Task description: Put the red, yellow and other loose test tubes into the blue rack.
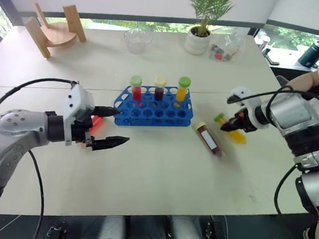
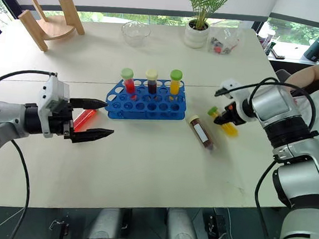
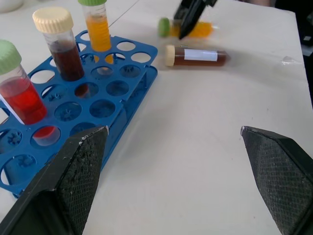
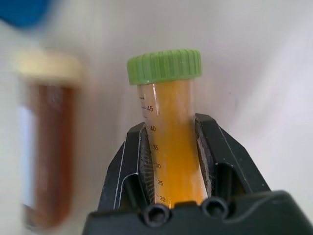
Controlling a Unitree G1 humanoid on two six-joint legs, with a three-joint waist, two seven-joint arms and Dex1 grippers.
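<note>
The blue rack [image 1: 149, 114] stands mid-table with three capped tubes upright in its back row: red, dark and yellow. A loose red tube [image 2: 83, 118] lies on the table left of the rack, just behind my left gripper [image 1: 122, 126], which hangs open and empty above the table. A brown tube with a cream cap and white label [image 1: 208, 139] lies to the right of the rack. Beside it, my right gripper [image 4: 171, 129] is shut on the yellow-orange tube with a green cap [image 4: 168, 142], low over the table. Its cap sticks out past the fingertips.
At the back of the table are a wooden stand [image 1: 53, 29], a glass bowl [image 1: 137, 39], a potted plant [image 1: 200, 36] and a clear bag of small items [image 1: 224, 49]. A black kettle [image 1: 315, 53] sits far right. A person's arm [image 1: 305, 82] shows at the right edge.
</note>
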